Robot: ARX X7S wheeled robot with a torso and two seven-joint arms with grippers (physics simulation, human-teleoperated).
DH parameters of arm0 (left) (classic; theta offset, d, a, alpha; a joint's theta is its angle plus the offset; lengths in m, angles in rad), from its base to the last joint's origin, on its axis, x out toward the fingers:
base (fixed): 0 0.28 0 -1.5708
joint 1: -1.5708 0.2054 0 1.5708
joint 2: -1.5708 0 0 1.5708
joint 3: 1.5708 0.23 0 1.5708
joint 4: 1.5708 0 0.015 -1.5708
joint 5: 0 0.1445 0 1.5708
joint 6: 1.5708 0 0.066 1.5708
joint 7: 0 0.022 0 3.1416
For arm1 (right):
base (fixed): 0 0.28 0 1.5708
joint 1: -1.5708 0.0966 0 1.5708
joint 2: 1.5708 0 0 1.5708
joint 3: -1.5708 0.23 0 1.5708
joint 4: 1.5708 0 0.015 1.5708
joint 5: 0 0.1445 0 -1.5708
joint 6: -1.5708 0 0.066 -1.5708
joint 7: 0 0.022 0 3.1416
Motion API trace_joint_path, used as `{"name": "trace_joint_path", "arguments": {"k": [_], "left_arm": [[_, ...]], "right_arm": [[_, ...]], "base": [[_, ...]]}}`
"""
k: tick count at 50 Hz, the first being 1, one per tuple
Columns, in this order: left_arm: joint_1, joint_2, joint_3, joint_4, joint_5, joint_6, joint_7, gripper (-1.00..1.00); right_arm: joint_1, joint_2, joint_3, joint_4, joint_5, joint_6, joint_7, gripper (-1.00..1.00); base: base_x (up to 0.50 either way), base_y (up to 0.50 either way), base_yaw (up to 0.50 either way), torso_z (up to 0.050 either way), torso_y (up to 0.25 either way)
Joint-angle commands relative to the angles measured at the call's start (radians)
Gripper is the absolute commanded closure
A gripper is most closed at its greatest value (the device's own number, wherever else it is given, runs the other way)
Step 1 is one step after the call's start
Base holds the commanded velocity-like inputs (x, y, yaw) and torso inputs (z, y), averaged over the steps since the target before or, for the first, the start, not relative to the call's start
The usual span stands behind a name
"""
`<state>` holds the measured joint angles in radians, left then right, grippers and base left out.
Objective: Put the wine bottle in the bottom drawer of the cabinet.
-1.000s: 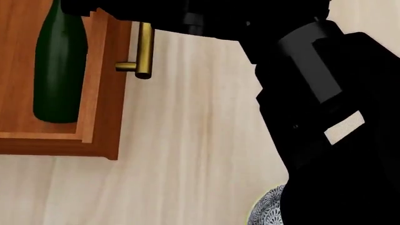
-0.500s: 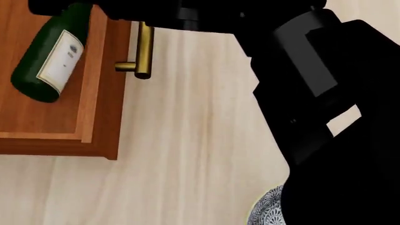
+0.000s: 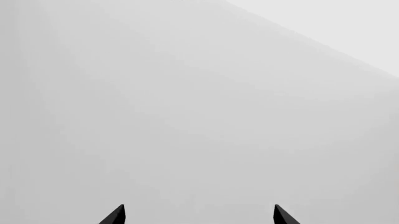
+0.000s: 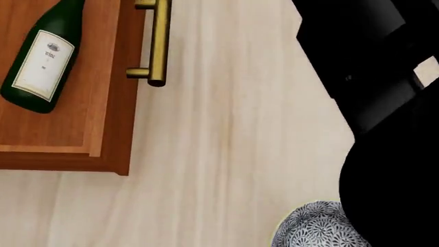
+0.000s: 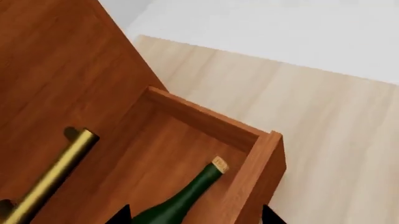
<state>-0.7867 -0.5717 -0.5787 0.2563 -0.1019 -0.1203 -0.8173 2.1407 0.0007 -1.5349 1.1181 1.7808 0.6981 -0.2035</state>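
Lying on its side, the wine bottle [image 4: 40, 57] rests in the bottom drawer [image 4: 110, 149].
Both the right gripper [image 5: 196, 219] and left gripper [image 3: 198, 217] hang spread, empty.

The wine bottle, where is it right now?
The wine bottle lies on its side on the wood floor of the open bottom drawer, at the head view's upper left, label up, just inside the drawer front with the brass bar handle.
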Motion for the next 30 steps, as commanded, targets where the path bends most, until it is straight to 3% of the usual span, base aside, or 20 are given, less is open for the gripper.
{"name": "trace_joint_path", "arguments": {"k": [1,9,14,22,30], "left_arm": [[-0.001,0.002,0.003,-0.006,-0.002,0.000,-0.001,-1.00],[-0.002,0.001,0.004,-0.004,0.000,-0.004,-0.001,-1.00],[-0.001,0.002,0.003,-0.004,-0.001,-0.004,0.001,-1.00],[-0.004,0.000,0.006,0.013,0.003,-0.022,-0.002,-1.00],[-0.010,-0.003,0.011,0.027,0.004,-0.041,-0.004,-1.00]], "right_arm": [[0.207,-0.001,-0.059,0.021,-0.044,-0.004,-0.022,-1.00],[0.215,-0.001,0.460,-0.030,-0.537,0.146,-0.019,-1.00],[0.215,-0.001,0.697,-0.086,-0.777,0.228,-0.027,-1.00],[0.216,-0.001,0.958,-0.197,-1.048,0.366,-0.048,-1.00],[0.216,-0.001,1.105,-0.324,-1.241,0.495,-0.090,-1.00]], "base": [[0.00,0.00,0.00,0.000,0.000],[0.00,0.00,0.00,0.000,0.000],[0.00,0.00,0.00,0.000,0.000],[0.00,0.00,0.00,0.000,-0.001],[0.00,0.00,0.00,0.000,0.000]]}}
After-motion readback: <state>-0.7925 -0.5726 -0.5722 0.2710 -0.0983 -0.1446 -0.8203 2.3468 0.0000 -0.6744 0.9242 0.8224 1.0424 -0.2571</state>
